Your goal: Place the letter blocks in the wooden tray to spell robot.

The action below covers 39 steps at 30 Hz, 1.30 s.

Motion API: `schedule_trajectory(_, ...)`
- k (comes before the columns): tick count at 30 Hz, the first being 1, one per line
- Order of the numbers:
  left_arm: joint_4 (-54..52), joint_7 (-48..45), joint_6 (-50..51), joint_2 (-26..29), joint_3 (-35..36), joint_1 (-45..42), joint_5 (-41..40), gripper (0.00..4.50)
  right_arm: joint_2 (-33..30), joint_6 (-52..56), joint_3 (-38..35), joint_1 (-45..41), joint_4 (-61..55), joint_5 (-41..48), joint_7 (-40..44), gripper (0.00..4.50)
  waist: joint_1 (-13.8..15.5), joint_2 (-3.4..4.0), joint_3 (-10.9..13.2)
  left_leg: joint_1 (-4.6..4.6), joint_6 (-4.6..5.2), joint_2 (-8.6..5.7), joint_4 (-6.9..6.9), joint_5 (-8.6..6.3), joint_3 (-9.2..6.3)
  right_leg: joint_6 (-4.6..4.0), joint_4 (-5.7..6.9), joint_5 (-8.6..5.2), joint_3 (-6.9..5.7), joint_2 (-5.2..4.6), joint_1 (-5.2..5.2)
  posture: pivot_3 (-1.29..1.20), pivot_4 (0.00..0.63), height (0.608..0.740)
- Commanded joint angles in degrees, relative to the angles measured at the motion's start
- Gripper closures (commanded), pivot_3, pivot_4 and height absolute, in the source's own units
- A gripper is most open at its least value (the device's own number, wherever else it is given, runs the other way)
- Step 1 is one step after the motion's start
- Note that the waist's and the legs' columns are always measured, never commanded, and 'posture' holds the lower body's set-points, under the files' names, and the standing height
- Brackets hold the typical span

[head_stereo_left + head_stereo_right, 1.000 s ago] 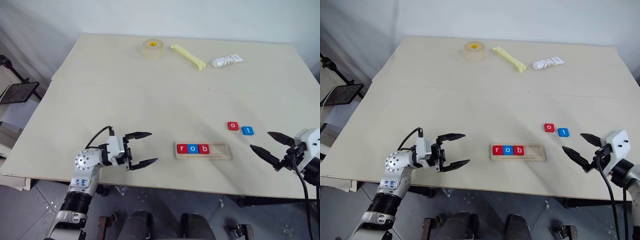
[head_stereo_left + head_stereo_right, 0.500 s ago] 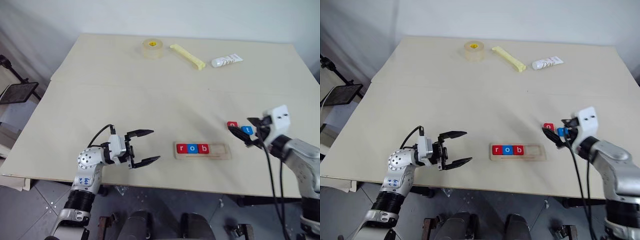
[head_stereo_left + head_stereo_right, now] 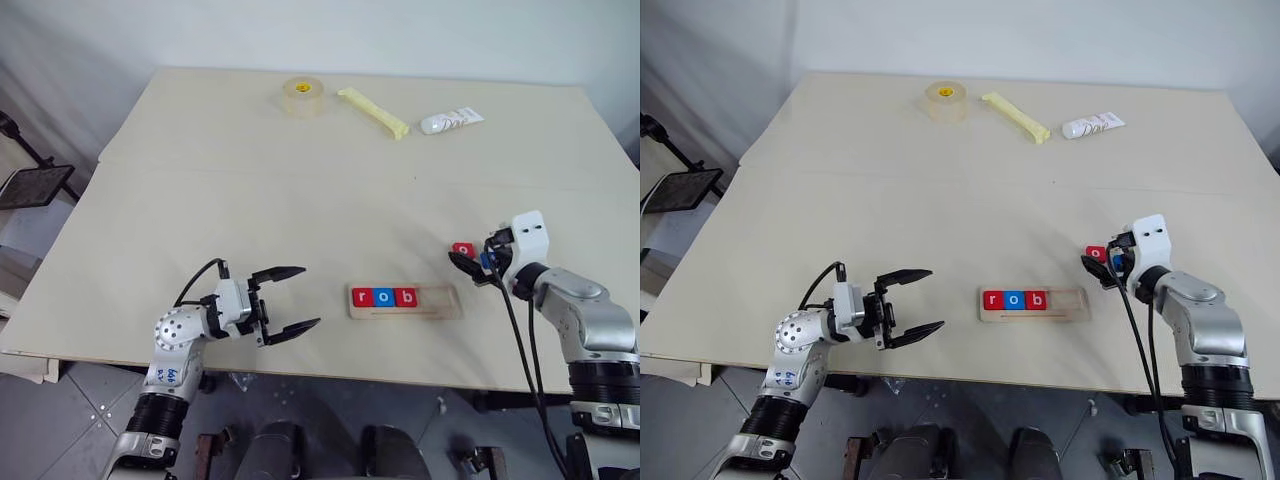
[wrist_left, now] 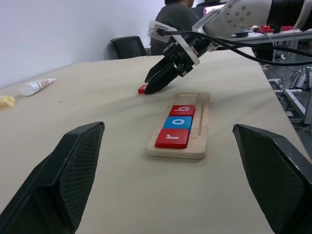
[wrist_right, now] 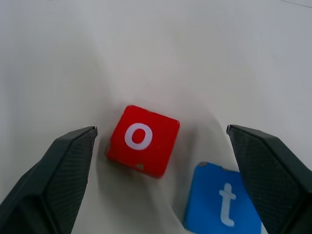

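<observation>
The wooden tray (image 3: 406,301) lay near the front edge of the worktop (image 3: 300,190), holding three letter blocks at its left end: a red r (image 3: 362,297), a blue o (image 3: 384,297) and a red b (image 3: 406,297), touching in a row, with the right part of the recess bare. To the right and slightly farther back, the red o block (image 5: 143,140) and the blue t block (image 5: 223,201) lay just beside each other on the worktop. The right tool (image 5: 161,180) hung over these two, its fingers spread wide with both blocks between them, gripping nothing. The left tool (image 3: 288,300) stood open and empty, left of the tray, pointing toward it
</observation>
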Motion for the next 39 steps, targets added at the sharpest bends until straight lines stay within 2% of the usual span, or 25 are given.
schedule_trajectory(1, -2.7, 0.9, -0.8, 0.0, 0.2, 1.1, 0.1, 0.00, -0.1, 1.1, -0.2, -0.5, 0.0, -0.2, 0.0, 0.91, 0.0, 0.00, 0.0, 0.00, 0.00, 0.00, 0.00, 0.00, 0.00, 0.00, 0.00, 0.00, 0.00, 0.00, 0.00, 0.00, 0.150, 0.740)
schedule_trajectory(7, -3.2, 1.6, -1.1, -0.1, 0.0, 1.6, 0.3, 0.00, -0.3, 4.2, 0.0, -0.5, -3.3, 0.5, 0.4, 3.01, 0.0, 0.00, 0.0, 0.00, 0.00, 0.01, 0.00, 0.00, -0.01, 0.00, 0.00, 0.00, 0.01, 0.00, 0.00, 0.00, 0.150, 0.740)
schedule_trajectory(17, -2.7, 1.9, -1.8, -0.1, 0.0, 1.5, 0.5, 0.00, -0.6, 3.9, 0.6, -2.1, -6.0, 0.2, 1.8, 3.04, 0.0, 0.00, 0.0, -0.01, 0.00, 0.00, 0.00, 0.00, 0.00, 0.00, -0.02, 0.00, 0.01, 0.00, -0.01, 0.00, 0.150, 0.740)
schedule_trajectory(24, -2.0, 1.2, -1.9, 0.5, 0.0, 1.1, 0.5, 0.00, -2.9, 8.4, -3.8, -0.4, -13.7, 3.4, 2.0, 3.04, 0.2, 0.00, 0.0, -0.03, 0.00, -0.01, -0.01, 0.00, -0.01, 0.00, -0.03, 0.00, 0.01, 0.00, -0.02, 0.00, 0.150, 0.740)
schedule_trajectory(27, -1.5, 0.2, -1.8, 0.7, 0.1, 0.6, -0.1, 0.00, -3.5, 12.5, -8.7, 6.2, -22.1, 5.6, 0.4, 3.04, 0.6, -0.02, 0.0, -0.05, 0.00, -0.03, -0.01, -0.01, -0.09, 0.00, -0.04, 0.00, -0.02, -0.02, 0.01, 0.00, 0.150, 0.740)
schedule_trajectory(31, 0.8, -3.0, -1.9, 1.4, 0.1, -1.0, -1.2, 0.00, 3.4, 17.6, -17.8, 21.8, -39.4, 11.4, -3.6, 3.04, 0.8, -0.02, 0.0, -0.06, -0.04, -0.02, -0.09, -0.05, -0.23, 0.00, 0.03, 0.00, -0.14, 0.01, 0.00, 0.00, 0.150, 0.740)
schedule_trajectory(34, 2.1, -4.6, -1.3, 1.3, 0.4, -2.4, -2.2, 0.00, 8.5, 17.5, -19.2, 29.7, -45.8, 11.9, -6.8, 3.04, 0.4, 0.00, 0.0, -0.02, -0.03, -0.03, -0.10, -0.04, -0.11, 0.00, 0.00, 0.00, -0.07, 0.00, 0.02, 0.00, 0.150, 0.740)
schedule_trajectory(39, 4.1, -5.1, -1.1, 0.4, 0.3, -4.3, -1.7, 0.00, 13.2, 12.6, -17.7, 35.9, -46.8, 10.1, -9.6, 3.04, -0.2, 0.00, 0.0, 0.13, -0.02, -0.01, -0.07, 0.03, 0.14, 0.01, -0.02, 0.01, 0.18, 0.02, 0.03, 0.00, 0.150, 0.740)
